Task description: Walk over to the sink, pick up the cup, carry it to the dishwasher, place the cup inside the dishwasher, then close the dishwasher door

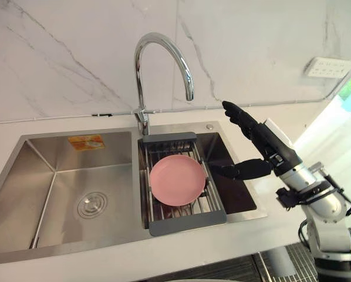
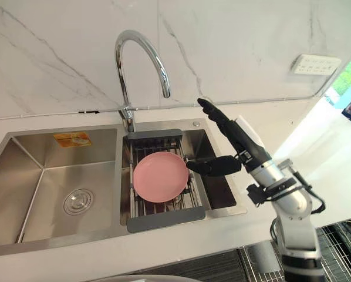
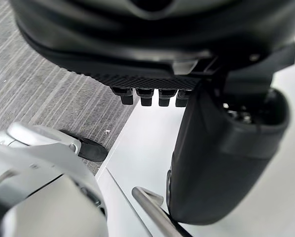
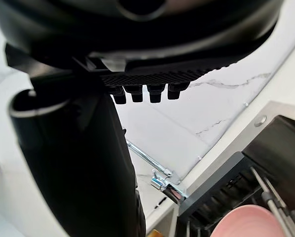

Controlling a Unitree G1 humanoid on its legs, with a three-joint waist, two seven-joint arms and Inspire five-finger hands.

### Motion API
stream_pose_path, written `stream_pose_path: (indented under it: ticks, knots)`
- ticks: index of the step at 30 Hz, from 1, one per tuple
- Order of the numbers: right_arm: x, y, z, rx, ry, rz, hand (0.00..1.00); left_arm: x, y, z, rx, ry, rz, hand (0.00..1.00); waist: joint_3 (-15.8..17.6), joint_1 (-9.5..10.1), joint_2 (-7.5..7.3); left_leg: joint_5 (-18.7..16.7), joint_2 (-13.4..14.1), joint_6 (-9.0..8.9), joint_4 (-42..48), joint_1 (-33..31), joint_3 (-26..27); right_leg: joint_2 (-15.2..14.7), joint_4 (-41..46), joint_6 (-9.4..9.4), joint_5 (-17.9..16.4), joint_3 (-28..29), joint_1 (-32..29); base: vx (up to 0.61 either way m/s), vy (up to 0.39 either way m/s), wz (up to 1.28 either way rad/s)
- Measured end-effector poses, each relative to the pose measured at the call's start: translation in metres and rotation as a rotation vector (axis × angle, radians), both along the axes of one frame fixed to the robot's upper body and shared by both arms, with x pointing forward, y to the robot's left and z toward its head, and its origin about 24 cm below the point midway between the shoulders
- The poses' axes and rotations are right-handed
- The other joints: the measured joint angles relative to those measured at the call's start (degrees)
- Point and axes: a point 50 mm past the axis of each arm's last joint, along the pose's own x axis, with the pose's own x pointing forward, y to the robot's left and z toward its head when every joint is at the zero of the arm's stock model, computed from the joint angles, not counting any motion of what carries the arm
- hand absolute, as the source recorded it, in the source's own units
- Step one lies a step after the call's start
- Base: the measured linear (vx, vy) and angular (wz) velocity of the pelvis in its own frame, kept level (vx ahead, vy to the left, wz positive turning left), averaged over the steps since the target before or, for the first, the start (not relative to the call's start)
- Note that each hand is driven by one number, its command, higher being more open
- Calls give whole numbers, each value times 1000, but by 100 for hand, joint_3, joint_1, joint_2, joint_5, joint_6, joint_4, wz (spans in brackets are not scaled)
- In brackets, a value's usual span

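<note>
Lying mouth-up in the dark rack [image 1: 187,223], the pink dish [image 1: 177,180] is round and shallow, so it has no long axis; from here it reads more as a plate than a cup. The rack spans the right basin of the steel sink [image 1: 23,194], which is set into the white table [image 1: 240,238]. The right hand [image 1: 263,144] hovers over that basin's right part, just right of the dish and apart from it. Its fingers are straight and point at the marble wall, and its thumb [image 1: 240,170] juts sideways toward the dish's rim, holding nothing. The curved faucet [image 1: 164,44] arches over the rack's back edge. A drain [image 1: 91,205] sits in the left basin, and a socket strip [image 1: 328,67] is on the wall. The left hand [image 3: 152,49] hangs relaxed and empty above grey floor.
</note>
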Motion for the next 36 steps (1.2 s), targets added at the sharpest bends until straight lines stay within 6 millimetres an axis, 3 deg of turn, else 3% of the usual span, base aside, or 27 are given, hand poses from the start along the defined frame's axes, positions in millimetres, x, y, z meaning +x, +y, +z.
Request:
stream_pose_path:
  ticks: [4, 6, 16, 21, 36]
  knots:
    - [13, 2, 27, -219, -52, 51, 100, 1, 4, 1, 6, 17, -37, 100, -82, -17, -13, 58, 21, -3, -9, -5, -53, 25, 3, -25, 12, -27, 2, -78, -1, 4]
    - [17, 6, 32, -314, -46, 81, 100, 1, 5, 1, 5, 25, -55, 100, -102, -17, -8, 73, 30, -11, -12, -7, -64, 34, 9, -37, 9, -33, -4, -105, 9, 3]
    - [17, 43, -12, -713, 202, 363, 100, 3, 2, -2, -26, 64, -137, 100, -170, 9, -89, 188, 46, -9, -17, -177, -143, 29, -4, -77, -15, -101, -130, -48, 6, 4]
    - [25, 42, -25, -807, 264, 365, 100, 5, -2, -3, -52, 73, -185, 100, -235, 52, -188, 223, 52, 6, -16, -229, -195, 49, -29, -89, 64, -153, -130, 21, -13, 6]
    - [32, 49, -25, -887, 214, 383, 100, 12, -2, -3, -48, 70, -219, 100, -237, 76, -189, 259, 156, -33, -16, -260, -208, 165, -121, -152, 105, -155, -121, -9, -1, 0]
